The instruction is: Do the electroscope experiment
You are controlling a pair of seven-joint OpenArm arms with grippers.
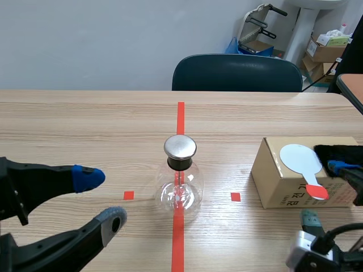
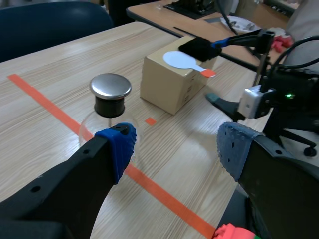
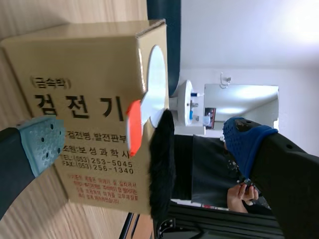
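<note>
The electroscope (image 1: 180,175) is a round glass flask with a metal cap (image 2: 110,86), standing on the red tape line at the table's middle. To its right is a cardboard box (image 1: 286,184). On the box lie a white disc paddle (image 1: 300,159) with a red handle (image 3: 133,124) and a black fur cloth (image 1: 342,152). My right gripper (image 1: 326,192) is open and turned on its side at the box's near right corner. The paddle handle and the fur (image 3: 162,169) lie between its fingers, untouched. My left gripper (image 1: 99,199) is partly open, raised above the table, left of the flask.
A dark chair (image 1: 237,72) stands across the table. Cartons (image 1: 326,51) and a folded cart sit on the floor behind it. Another table's corner (image 1: 351,85) shows at the far right. Small red tape squares (image 1: 129,195) flank the flask.
</note>
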